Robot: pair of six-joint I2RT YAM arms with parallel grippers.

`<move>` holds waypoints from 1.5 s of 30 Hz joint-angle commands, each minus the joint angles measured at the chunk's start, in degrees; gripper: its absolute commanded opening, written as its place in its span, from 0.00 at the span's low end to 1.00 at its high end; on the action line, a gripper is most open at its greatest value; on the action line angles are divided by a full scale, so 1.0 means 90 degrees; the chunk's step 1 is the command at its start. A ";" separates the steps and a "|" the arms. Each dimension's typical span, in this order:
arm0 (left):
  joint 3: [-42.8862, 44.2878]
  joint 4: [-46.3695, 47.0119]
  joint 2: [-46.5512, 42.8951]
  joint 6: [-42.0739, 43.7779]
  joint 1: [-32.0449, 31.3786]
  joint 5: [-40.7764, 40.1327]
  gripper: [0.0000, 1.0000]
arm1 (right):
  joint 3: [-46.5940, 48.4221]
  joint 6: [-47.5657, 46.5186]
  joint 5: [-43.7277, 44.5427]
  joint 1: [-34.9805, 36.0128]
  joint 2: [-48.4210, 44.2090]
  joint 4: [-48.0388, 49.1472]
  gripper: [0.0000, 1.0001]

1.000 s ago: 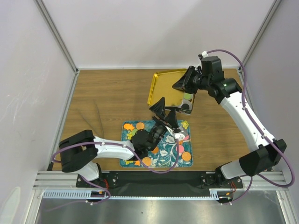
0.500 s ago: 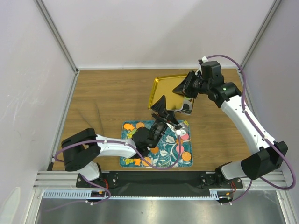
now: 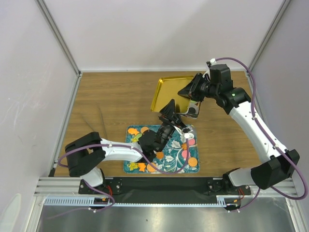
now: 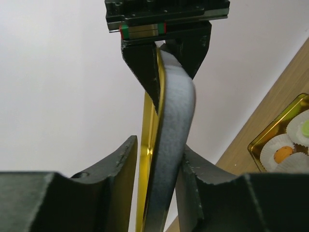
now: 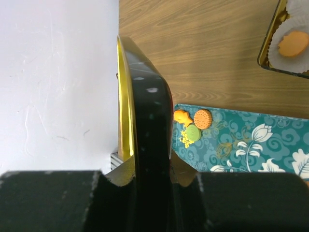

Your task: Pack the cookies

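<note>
A gold tin lid [image 3: 166, 92] stands tilted on edge above the table. My right gripper [image 3: 190, 92] is shut on its right rim [image 5: 145, 121]. My left gripper [image 3: 170, 110] straddles the lid's near edge [image 4: 164, 145], its fingers [image 4: 120, 164] pressed against both faces. Cookies lie on the teal tray [image 3: 169, 157]: orange ones [image 3: 133, 131], another orange one [image 3: 192, 161] and a pink one [image 3: 191, 142]. The right wrist view shows an orange cookie [image 5: 203, 118] and a green one [image 5: 193, 133] on the tray [image 5: 241, 140].
A gold box [image 4: 285, 145] with white paper cups sits under the right gripper, partly hidden in the top view [image 3: 194, 110]. Its cups hold an orange cookie [image 4: 282, 153] and a green one [image 4: 305, 128]. White walls enclose the wooden table on three sides.
My left gripper has stayed at the lid's near edge and closed its fingers around it. The right gripper still holds the lid, now tipped a little further.
</note>
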 commanded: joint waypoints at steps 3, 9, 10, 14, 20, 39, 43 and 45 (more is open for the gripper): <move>0.0386 0.0860 -0.0076 0.0007 0.0096 0.0118 0.16 | -0.0114 -0.0045 -0.0079 0.0073 -0.0243 0.0086 0.00; 0.0455 0.0889 -0.0086 -0.0013 0.0096 0.0118 0.00 | -0.0133 -0.0054 -0.0040 0.0083 -0.0292 0.0086 0.05; 0.0464 0.0850 -0.0105 -0.0033 0.0096 0.0128 0.00 | -0.0114 -0.0055 -0.0040 0.0083 -0.0292 0.0096 0.07; 0.0464 0.0392 -0.0271 -0.0296 0.0096 0.0147 0.00 | -0.0007 -0.0210 0.0028 0.0054 -0.0273 0.0125 0.36; 0.0503 -0.1157 -0.0827 -0.1272 0.0096 0.0293 0.00 | 0.0277 -0.0678 0.0681 -0.0073 -0.0428 0.0290 0.84; 0.4261 -0.7459 -0.0791 -0.8213 0.1823 0.4906 0.00 | -0.0240 -0.1334 0.0459 -0.2093 -0.1318 0.1639 1.00; 0.5258 -0.7900 -0.0050 -0.9932 0.2594 0.6421 0.00 | -0.0804 -0.1363 -0.0076 -0.2785 -0.1308 0.2027 1.00; 0.5688 -0.7900 0.0293 -1.0791 0.2985 0.6961 0.00 | -0.1089 -0.1227 -0.0370 -0.3031 -0.1317 0.2524 1.00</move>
